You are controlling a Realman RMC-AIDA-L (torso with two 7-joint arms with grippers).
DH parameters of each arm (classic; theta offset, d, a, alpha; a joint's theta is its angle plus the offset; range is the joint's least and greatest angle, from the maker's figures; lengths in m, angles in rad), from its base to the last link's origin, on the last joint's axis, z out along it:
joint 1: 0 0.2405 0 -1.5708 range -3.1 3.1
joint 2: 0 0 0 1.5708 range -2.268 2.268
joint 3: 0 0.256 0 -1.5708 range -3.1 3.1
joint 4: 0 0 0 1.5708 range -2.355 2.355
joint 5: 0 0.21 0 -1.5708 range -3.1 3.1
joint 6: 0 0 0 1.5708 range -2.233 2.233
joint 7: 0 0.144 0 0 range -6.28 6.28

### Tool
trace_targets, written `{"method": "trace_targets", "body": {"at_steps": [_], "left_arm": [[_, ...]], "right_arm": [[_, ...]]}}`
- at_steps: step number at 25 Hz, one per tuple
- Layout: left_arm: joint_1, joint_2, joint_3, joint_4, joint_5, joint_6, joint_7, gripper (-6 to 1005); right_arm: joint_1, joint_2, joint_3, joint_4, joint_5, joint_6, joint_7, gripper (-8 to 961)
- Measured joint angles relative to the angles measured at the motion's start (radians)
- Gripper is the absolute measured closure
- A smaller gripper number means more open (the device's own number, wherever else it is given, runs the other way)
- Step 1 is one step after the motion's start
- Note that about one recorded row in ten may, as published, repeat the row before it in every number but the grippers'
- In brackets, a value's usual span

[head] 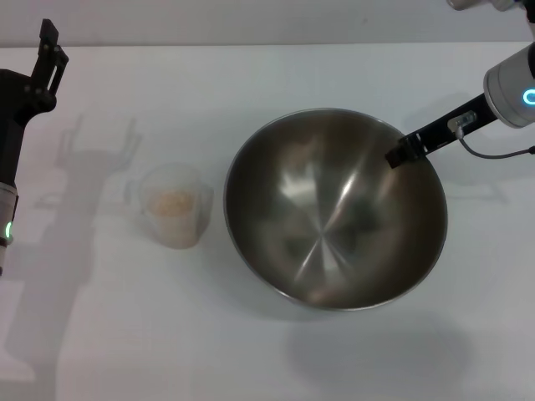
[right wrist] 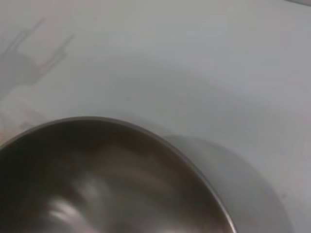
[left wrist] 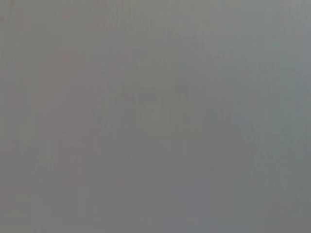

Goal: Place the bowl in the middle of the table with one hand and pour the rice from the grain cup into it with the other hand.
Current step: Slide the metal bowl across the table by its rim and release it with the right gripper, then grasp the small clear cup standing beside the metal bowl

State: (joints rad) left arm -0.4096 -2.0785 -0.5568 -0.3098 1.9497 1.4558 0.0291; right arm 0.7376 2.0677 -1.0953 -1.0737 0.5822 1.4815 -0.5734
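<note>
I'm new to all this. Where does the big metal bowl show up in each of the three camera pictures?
Head view: the bowl fills the middle, right of the cup, with the right claw at its far right rim.
Left wrist view: not in it; only plain grey shows.
Right wrist view: the bowl fills the bottom, on the white table.
Shared landmark: the bowl's curved rim against the table.

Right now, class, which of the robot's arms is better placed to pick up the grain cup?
Left. The left gripper is raised on the grain cup's side; the right gripper is at the bowl's far rim.
</note>
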Motion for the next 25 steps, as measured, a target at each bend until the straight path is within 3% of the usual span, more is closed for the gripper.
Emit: {"method": "trace_targets", "body": {"at_steps": [10, 14, 18, 25], "left_arm": [[0.005, 0.000, 0.000, -0.012, 0.000, 0.000, 0.000, 183], [0.008, 0.000, 0.001, -0.015, 0.000, 0.000, 0.000, 184], [0.011, 0.000, 0.003, -0.020, 0.000, 0.000, 0.000, 184], [0.022, 0.000, 0.003, -0.024, 0.000, -0.001, 0.000, 183]], "right_arm": [[0.000, 0.002, -0.009, 0.008, 0.000, -0.019, -0.001, 937], [-0.011, 0.005, -0.009, -0.032, 0.004, -0.026, -0.016, 787], [-0.028, 0.008, -0.009, -0.080, 0.008, -0.028, -0.026, 573], [-0.044, 0.008, 0.001, -0.170, 0.087, -0.057, -0.096, 573]]}}
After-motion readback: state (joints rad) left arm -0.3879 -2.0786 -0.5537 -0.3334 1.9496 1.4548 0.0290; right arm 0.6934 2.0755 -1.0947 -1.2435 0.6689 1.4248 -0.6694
